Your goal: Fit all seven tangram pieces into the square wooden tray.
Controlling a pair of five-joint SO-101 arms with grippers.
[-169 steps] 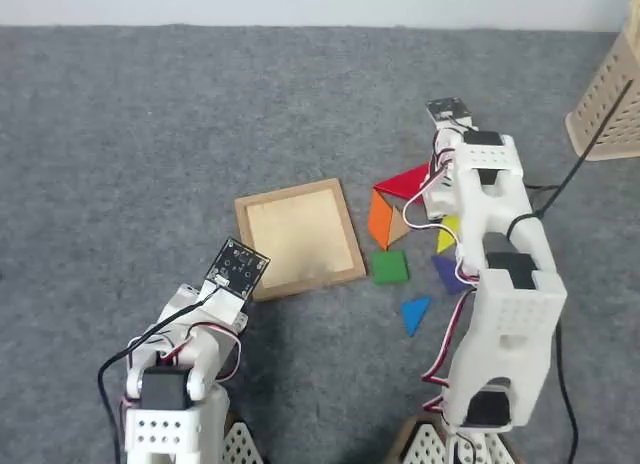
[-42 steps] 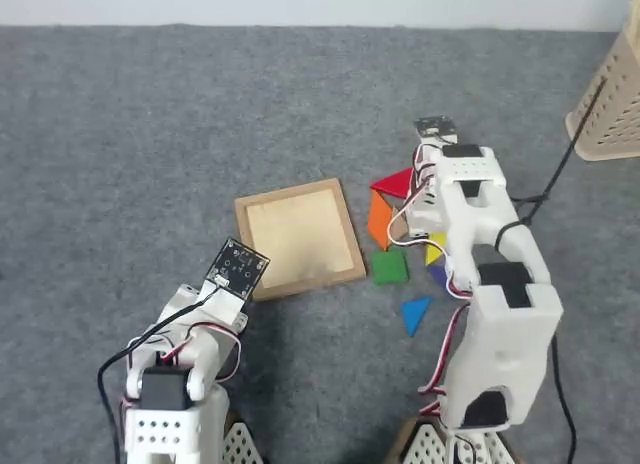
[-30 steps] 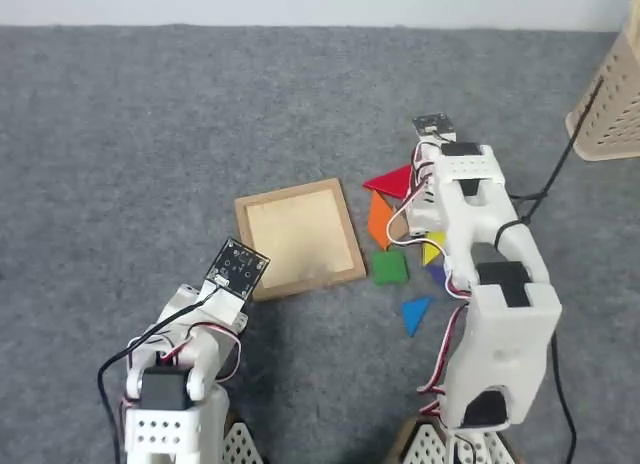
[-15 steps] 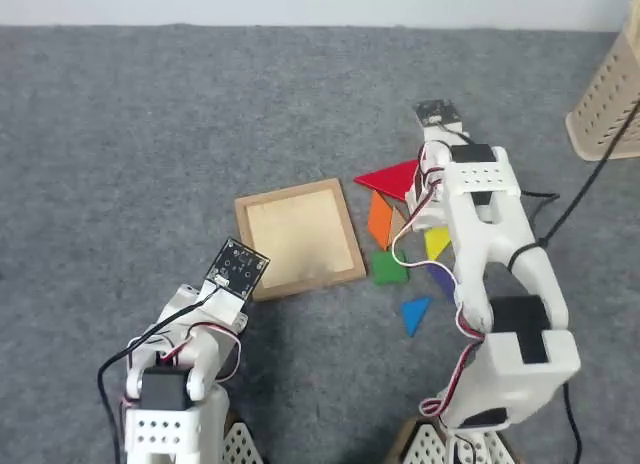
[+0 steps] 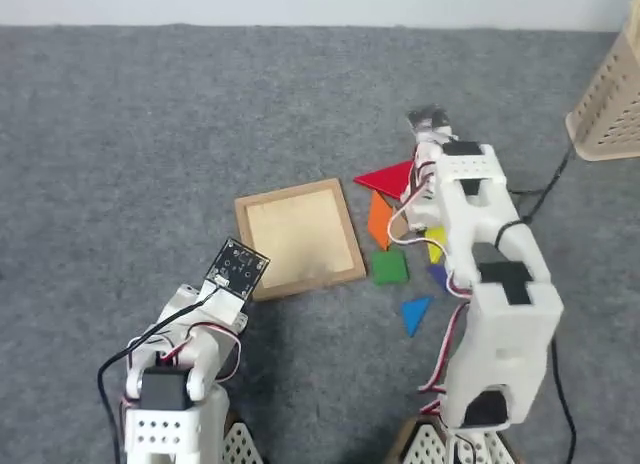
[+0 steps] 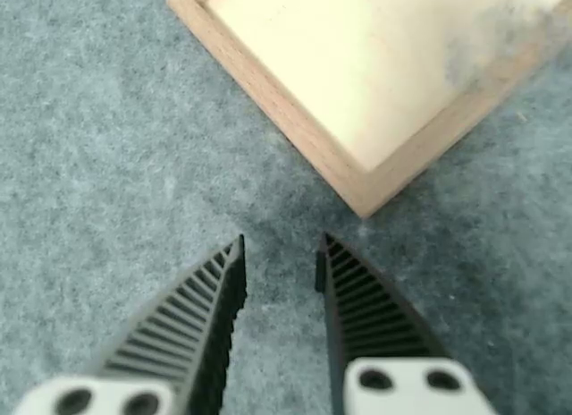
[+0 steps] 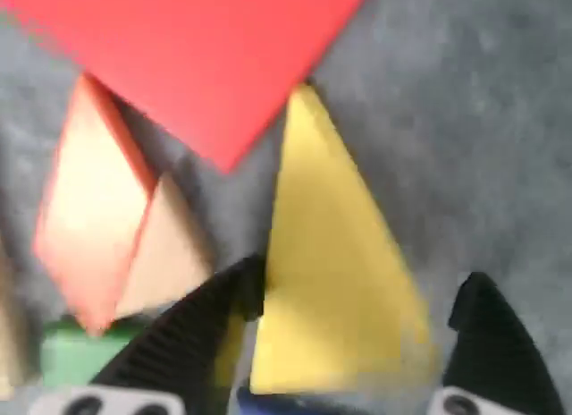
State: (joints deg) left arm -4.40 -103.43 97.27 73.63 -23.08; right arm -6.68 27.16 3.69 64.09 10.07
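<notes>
The square wooden tray [image 5: 243,246] lies empty mid-table. To its right lie a red triangle [image 5: 388,177], an orange piece [image 5: 379,219], a green square [image 5: 389,266] and a blue triangle [image 5: 414,312]. The right arm [image 5: 480,214] covers most of a yellow triangle [image 5: 436,246]. My right gripper [image 7: 357,290] is open, its fingers on either side of that yellow triangle [image 7: 335,281], with the red triangle [image 7: 206,57] just beyond. My left gripper [image 6: 279,254] is open over bare carpet, close to a tray corner [image 6: 366,205], holding nothing.
Grey carpet covers the table. A slatted beige basket [image 5: 610,94] stands at the far right edge. A plain wooden piece [image 7: 174,254] lies against the orange one [image 7: 85,191]. The left arm [image 5: 190,354] sits at the near left.
The right arm has shifted left over the pieces and swung a little back and forth. The red triangle has slid left, away from the yellow one. The left arm has kept still.
</notes>
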